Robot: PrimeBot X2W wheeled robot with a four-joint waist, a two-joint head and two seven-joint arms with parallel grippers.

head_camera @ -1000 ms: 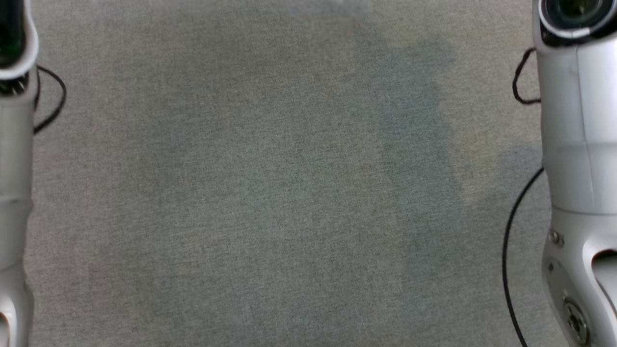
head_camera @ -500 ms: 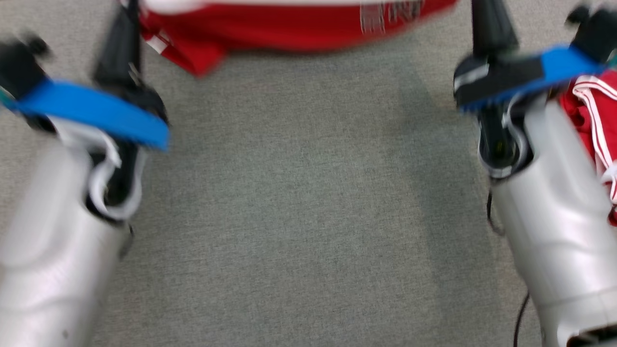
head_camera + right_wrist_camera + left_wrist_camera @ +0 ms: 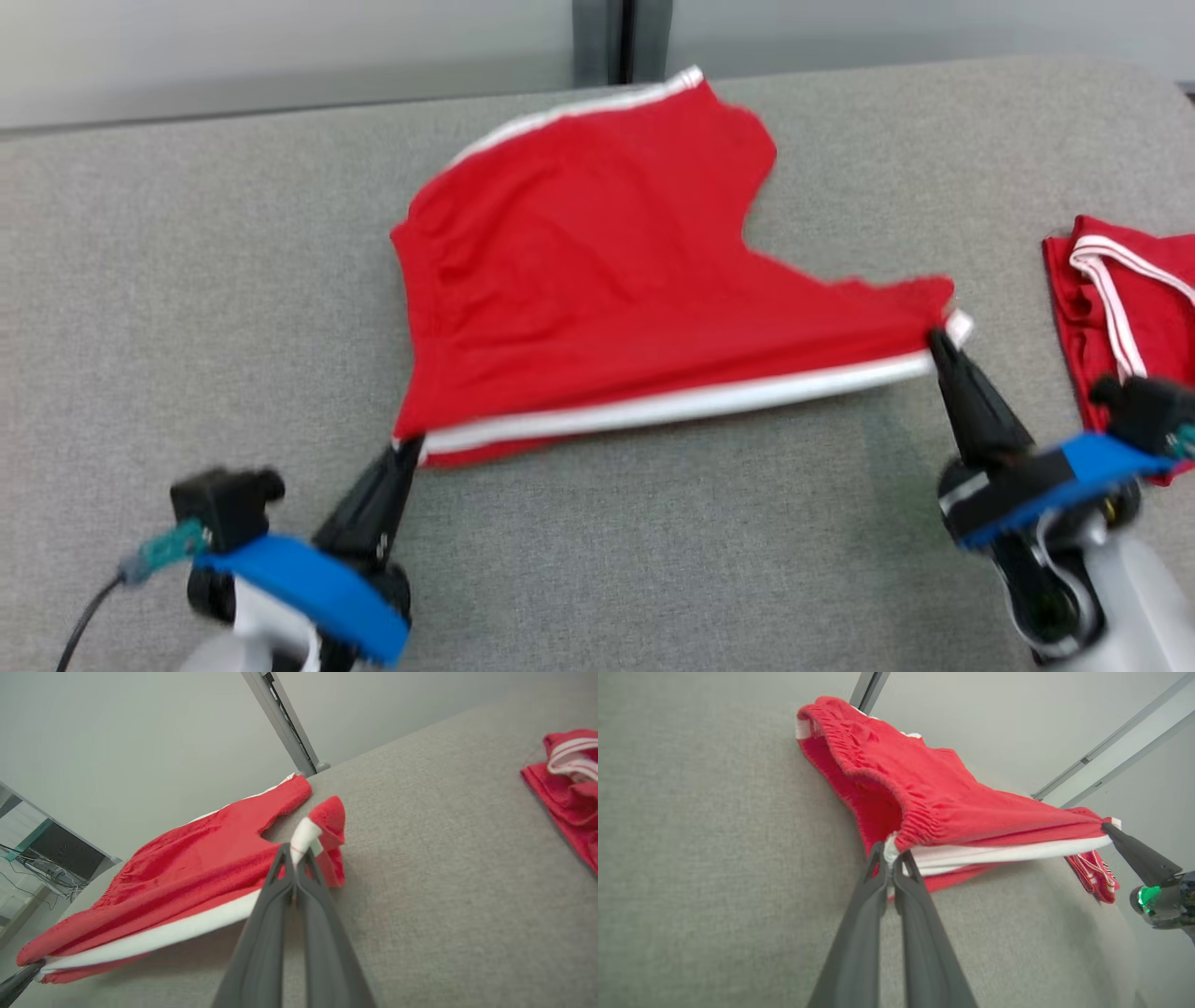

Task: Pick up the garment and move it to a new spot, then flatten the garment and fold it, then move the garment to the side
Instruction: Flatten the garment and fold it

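Garment (image 3: 597, 280), perhaps taut, between 2 grippers (image 3: 411, 446) (image 3: 934, 338)

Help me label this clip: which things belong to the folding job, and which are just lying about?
In the job: red shorts, stretched between left gripper and right gripper; grey table.
Lying about: second red garment at the right edge; grey post behind.

grey cloth surface, plain pale wall

a grey woven-cloth table top (image 3: 187, 280) runs to a straight far edge. behind it stands a pale grey wall (image 3: 280, 47), evenly lit, with 1 dark metal upright (image 3: 621, 37) rising at the table's far edge. in the left wrist view a slanted metal rail (image 3: 1125, 744) crosses the wall. in the right wrist view a dark panel (image 3: 65, 851) and loose cables (image 3: 51, 876) sit beyond the table's corner.
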